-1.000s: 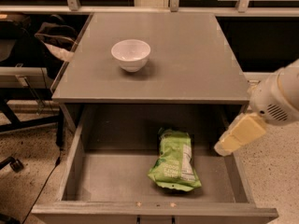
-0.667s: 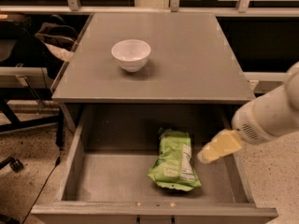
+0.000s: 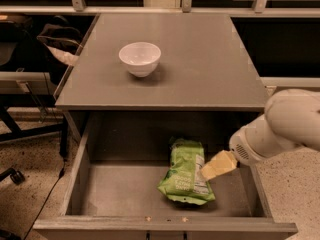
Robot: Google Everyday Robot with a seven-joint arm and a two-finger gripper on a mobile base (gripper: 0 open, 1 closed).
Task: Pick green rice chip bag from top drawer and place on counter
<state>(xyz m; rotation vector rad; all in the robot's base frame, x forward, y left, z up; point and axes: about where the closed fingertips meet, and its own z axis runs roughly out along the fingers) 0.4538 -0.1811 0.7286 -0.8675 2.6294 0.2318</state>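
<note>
Plainly the reach is on and the grasp is not yet made. The grey counter (image 3: 200, 74) takes up the upper middle of what I can see, and below it the top drawer (image 3: 125, 189) stands pulled fully out toward me, its grey floor mostly bare. From the right the robot's white arm (image 3: 285, 129) leans in over the drawer's right wall, angled down and to the left.

The green rice chip bag (image 3: 185, 176) lies flat on the drawer floor, right of centre and about midway between the front and the back. Its long axis runs front to back, leaning only slightly off square. One short crimped end points at the back wall and the other at the drawer front, with the pale label panel showing near the front-right corner. On the counter, left of centre, sits a white bowl (image 3: 140, 58), well apart from all this.

The yellowish gripper (image 3: 209, 171) is down inside the drawer with its tip at the bag's right edge, about mid-length — touching or just short of it, I would say. Whether it is open or closed I cannot tell from where I stand; it holds nothing that I can see.

Next, I judge, it must straddle the bag across its narrow width and close on the crinkly film, then lift clear of the drawer walls — only then carry the bag up to the counter.
</note>
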